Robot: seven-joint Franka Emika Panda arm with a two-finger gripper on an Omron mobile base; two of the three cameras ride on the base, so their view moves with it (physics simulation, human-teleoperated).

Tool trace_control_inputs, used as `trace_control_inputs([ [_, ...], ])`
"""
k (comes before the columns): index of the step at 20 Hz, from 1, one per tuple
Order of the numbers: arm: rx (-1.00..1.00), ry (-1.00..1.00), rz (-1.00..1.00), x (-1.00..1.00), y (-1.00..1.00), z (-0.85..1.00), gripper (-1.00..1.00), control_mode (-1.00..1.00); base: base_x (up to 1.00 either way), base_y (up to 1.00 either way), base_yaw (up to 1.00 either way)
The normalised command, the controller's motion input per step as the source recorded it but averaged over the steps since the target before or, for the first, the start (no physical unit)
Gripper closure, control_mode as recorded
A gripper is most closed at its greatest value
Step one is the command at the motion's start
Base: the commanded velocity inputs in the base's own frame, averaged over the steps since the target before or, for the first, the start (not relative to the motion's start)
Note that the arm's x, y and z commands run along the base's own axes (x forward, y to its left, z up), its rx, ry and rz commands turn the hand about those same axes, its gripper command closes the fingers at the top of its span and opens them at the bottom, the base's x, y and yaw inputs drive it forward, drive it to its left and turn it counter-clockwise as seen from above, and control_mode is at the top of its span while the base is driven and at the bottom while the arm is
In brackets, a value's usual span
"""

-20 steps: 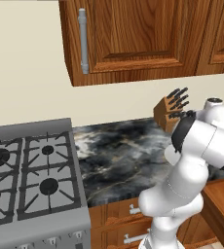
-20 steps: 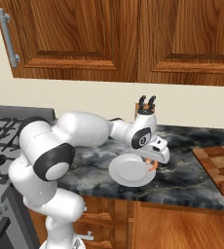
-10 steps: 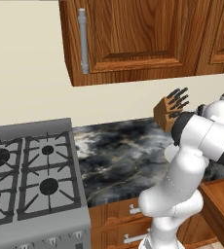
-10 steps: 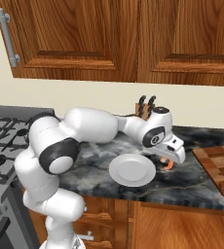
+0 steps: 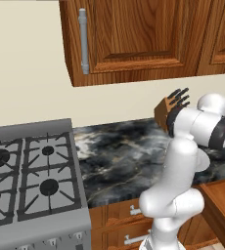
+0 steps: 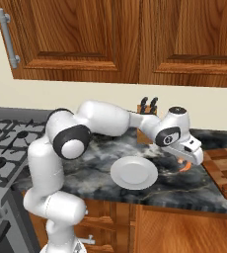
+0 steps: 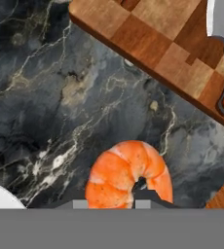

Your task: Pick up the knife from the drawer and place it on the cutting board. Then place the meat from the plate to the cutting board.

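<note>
My jaws pinch the meat (image 7: 128,175) by its thick body (over bare worktop (image 7: 60,112)), but it might slip short of the cutting board (image 7: 153,44).

The round white shallow plate (image 6: 133,173) sits on the dark marbled stone counter (image 6: 184,184), right of the grey gas stove (image 6: 2,143). The square wooden block-patterned cutting board (image 6: 224,163) lies further right, with the curled orange shrimp-like meat (image 6: 186,166) between them above the counter. A wooden knife block (image 6: 146,121) stands behind, against the wall.
</note>
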Motion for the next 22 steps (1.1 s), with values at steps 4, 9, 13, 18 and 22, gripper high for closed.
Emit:
trace_control_inputs([
  [4,0.00,0.00,-0.04,0.32,-0.54,0.00,1.00,-1.00,0.00,0.00,0.00],
  [9,0.01,0.00,-0.02,0.35,-0.58,0.00,1.00,-1.00,0.00,0.00,0.00],
  [13,0.01,0.00,-0.01,0.35,-0.57,0.00,1.00,-1.00,0.00,0.00,0.00],
  [18,0.00,0.00,0.00,0.37,-0.50,-0.07,1.00,-1.00,0.00,0.00,0.00],
  [22,0.00,0.02,0.00,0.31,-0.43,-0.19,1.00,-1.00,0.00,0.00,0.00],
])
